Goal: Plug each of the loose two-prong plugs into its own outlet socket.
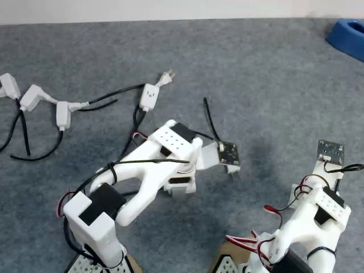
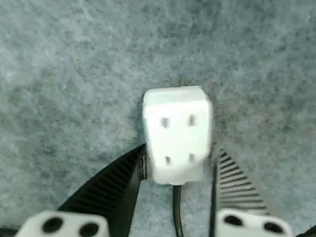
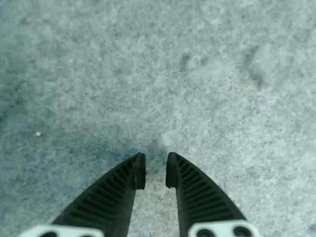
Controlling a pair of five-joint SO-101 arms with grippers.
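Left hand lets go of the outlet socket at its flanks near the cord. It looks light, rigid and smooth, and likely to twist. Loose plug lies well away from that socket; right hand, narrowly parted and empty, hangs apart from it.

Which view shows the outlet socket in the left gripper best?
Left wrist view: the outlet socket faces the camera between the fingers of the left gripper, four slots and cord clear. In the high view the arm covers most of it, leaving a pale corner by the wrist. The right wrist view looks at carpet.
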